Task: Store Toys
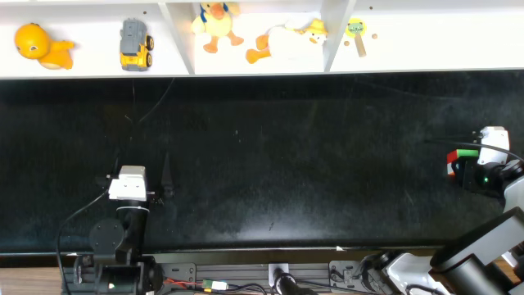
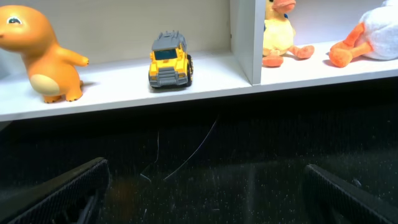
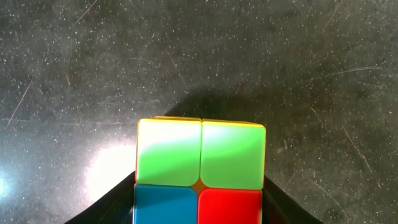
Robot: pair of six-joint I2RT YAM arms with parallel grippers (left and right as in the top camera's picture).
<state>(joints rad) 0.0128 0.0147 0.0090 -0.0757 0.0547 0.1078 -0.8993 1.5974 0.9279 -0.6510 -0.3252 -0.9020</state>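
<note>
A colour cube (image 3: 200, 155) with green, blue and red faces sits between the fingers of my right gripper (image 3: 200, 186), which is shut on it. In the top view this gripper (image 1: 463, 164) and the cube (image 1: 460, 156) are at the far right of the black table (image 1: 311, 164). My left gripper (image 1: 139, 170) stands low at the near left, open with nothing between its fingers (image 2: 68, 186), and faces the shelf. On the white shelf (image 1: 262, 72) are an orange figure (image 2: 43, 59), a yellow truck (image 2: 169, 60), a yellow duck (image 1: 217, 24), a white duck plush (image 1: 286, 39) and a small green toy (image 1: 357, 31).
White dividers (image 1: 178, 37) split the shelf into compartments along the table's far edge. The truck and the orange figure share the left compartment. Cables and arm bases (image 1: 123, 246) line the near edge.
</note>
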